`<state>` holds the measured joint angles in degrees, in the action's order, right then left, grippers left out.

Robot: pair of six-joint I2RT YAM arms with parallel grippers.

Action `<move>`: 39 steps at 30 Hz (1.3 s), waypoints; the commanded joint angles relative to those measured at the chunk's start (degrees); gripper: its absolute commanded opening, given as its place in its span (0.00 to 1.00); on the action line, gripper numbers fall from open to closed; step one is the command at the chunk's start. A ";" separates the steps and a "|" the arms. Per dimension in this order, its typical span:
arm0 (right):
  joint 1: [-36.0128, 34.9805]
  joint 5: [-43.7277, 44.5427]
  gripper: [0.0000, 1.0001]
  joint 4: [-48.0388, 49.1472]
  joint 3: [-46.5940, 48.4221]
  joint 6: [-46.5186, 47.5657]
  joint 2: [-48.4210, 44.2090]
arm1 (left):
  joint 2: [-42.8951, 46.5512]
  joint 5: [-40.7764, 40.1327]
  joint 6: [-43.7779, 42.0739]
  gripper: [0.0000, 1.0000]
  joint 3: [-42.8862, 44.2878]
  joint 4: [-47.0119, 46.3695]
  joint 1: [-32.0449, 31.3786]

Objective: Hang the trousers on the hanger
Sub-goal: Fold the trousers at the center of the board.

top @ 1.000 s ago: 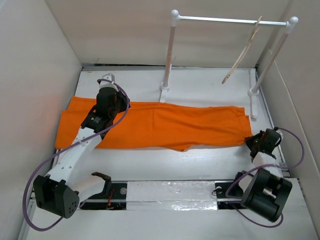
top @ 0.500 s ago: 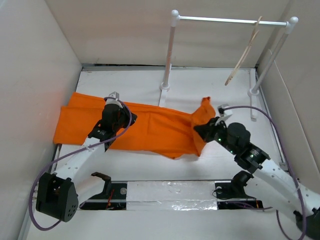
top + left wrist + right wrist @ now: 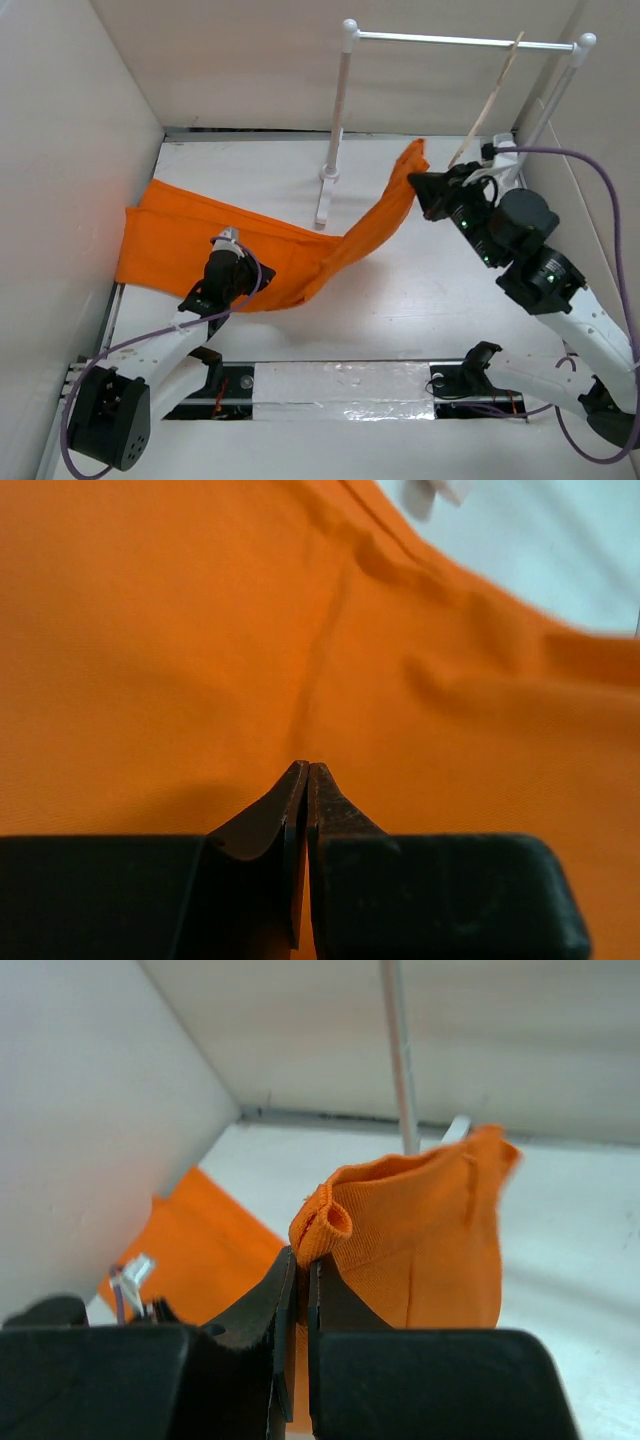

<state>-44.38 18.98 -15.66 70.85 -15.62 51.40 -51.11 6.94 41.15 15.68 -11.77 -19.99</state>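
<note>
Along the left wall, I'm seeing the wide end of the trousers [image 3: 170, 235] lying flat on the white table [image 3: 400, 300]. The left gripper [image 3: 306, 772] is bearing down on that cloth near its front edge. Its fingers are pressed together, with a thin sliver of orange showing between them, but it is not pinching the fabric. From there the trousers are rising off the table in a twisted band, running up and to the right, past the foot of the white rail [image 3: 450, 41]. The right gripper [image 3: 301, 1260] is holding the far end in the air, its jaws closed on a rolled hem of the orange cloth. Just right of that raised end, the wooden hanger [image 3: 492, 92] is hanging from the rail, tilted, its lower tip sitting close beside the right gripper.
</note>
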 commanded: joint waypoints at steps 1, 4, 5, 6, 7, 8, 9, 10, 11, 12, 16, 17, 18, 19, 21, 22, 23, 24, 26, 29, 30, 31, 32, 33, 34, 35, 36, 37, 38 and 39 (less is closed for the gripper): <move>3.41 -3.06 0.00 1.34 7.80 2.61 -0.42 | -1.35 2.65 1.57 0.00 -1.10 -7.56 -3.28; 6.67 -6.40 0.00 -0.07 12.02 2.70 0.02 | -5.21 -5.60 3.32 0.00 2.05 -7.39 -14.76; 7.37 -7.63 0.00 -0.33 12.90 2.70 0.28 | -8.01 -10.23 4.02 0.00 3.12 -7.04 -17.25; 8.07 -8.43 0.00 -0.86 14.74 2.70 0.89 | -9.43 -12.11 5.34 0.00 4.26 -6.69 -19.37; 9.13 -9.48 0.00 -1.91 15.54 2.78 1.16 | -10.66 -13.52 5.87 0.00 5.75 -6.86 -21.04; 9.66 -9.75 0.00 -2.53 16.33 2.87 1.51 | -13.46 -15.45 6.31 0.00 6.28 -7.12 -23.58; 9.66 -10.02 0.00 -2.97 17.73 3.31 1.77 | -14.88 -16.16 6.84 0.00 6.73 -8.34 -24.74; 10.53 -10.45 0.00 -4.02 18.44 3.57 2.30 | -16.11 -16.60 7.89 0.00 7.51 -9.23 -25.71; 11.06 -10.72 0.00 -4.46 19.06 3.75 2.48 | -19.26 -17.22 8.59 0.00 7.87 -10.11 -28.50; 12.03 -11.16 0.00 -4.64 19.41 3.93 2.57 | -21.20 -17.92 9.12 0.00 8.66 -12.12 -30.35; 13.53 -13.09 0.00 -6.22 21.87 4.19 3.09 | -33.76 -22.58 12.20 0.00 20.65 -12.40 -39.67; 13.53 -13.36 0.00 -6.40 22.14 4.19 3.10 | -39.97 -22.85 13.16 0.00 23.05 -12.31 -40.82; 14.05 -13.62 0.00 -6.57 22.40 4.19 3.10 | -43.16 -22.41 13.61 0.00 25.60 -12.23 -42.31; 14.06 -14.06 0.00 -6.84 22.58 4.19 3.27 | -45.54 -21.54 13.78 0.00 30.24 -12.05 -42.85; 14.06 -14.59 0.00 -7.19 22.58 4.02 4.23 | -50.39 -21.88 14.66 0.00 33.35 -10.13 -43.55; 13.45 -15.28 0.00 -7.19 22.40 4.02 4.67 | -50.66 -22.49 14.66 0.00 33.97 -9.94 -43.56; 13.44 -15.47 0.00 -7.02 21.79 4.02 5.20 | -49.62 -22.93 14.75 0.00 33.45 -10.03 -43.56; 12.66 -15.38 0.00 -6.58 21.27 4.10 5.99 | -48.39 -23.28 14.67 0.00 32.67 -9.94 -43.56; 11.16 -14.94 0.00 -4.74 19.95 4.02 6.78 | -43.14 -24.25 14.49 0.00 29.24 -9.41 -41.46; 9.67 -14.67 0.00 -2.19 17.84 3.58 8.28 | -33.05 -24.87 13.18 0.01 24.24 -7.40 -37.43; 9.14 -14.68 0.00 -1.57 17.22 3.31 8.80 | -29.95 -25.04 12.56 0.06 23.35 -4.69 -36.19; 7.83 -13.81 0.00 -0.87 17.04 3.31 10.03 | -23.48 -25.57 11.25 0.07 22.30 -2.84 -33.56; 7.12 -13.10 0.00 -0.60 16.95 3.40 10.73 | -20.11 -25.75 10.28 0.11 22.03 -1.17 -32.15; 6.42 -12.40 0.00 -0.16 16.69 3.75 11.35 | -16.34 -25.92 9.23 0.16 21.94 2.42 -30.48; 5.80 -11.69 0.00 0.97 16.17 3.75 11.97 | -12.73 -25.92 8.35 0.17 22.02 4.45 -28.81; 4.67 -11.17 0.00 1.68 15.81 3.75 13.28 | -5.56 -25.84 6.25 0.17 22.89 6.30 -27.14; 3.96 -10.90 0.00 2.47 15.64 3.58 13.99 | -2.18 -25.58 5.18 0.21 23.68 10.06 -23.21; 3.08 -10.46 0.00 3.87 15.37 3.40 14.78 | 0.81 -25.14 4.22 0.25 24.65 11.58 -21.08; 2.11 -9.67 0.00 4.67 15.37 3.31 16.53 | 5.89 -23.91 2.03 0.26 27.01 14.03 -18.97; -0.24 -9.32 0.00 5.54 15.46 3.23 17.59 | 7.94 -23.12 1.05 0.29 28.60 17.45 -14.60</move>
<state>-40.91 7.73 -19.57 85.80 -12.23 67.35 -49.63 -16.97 47.92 39.86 -4.12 -40.53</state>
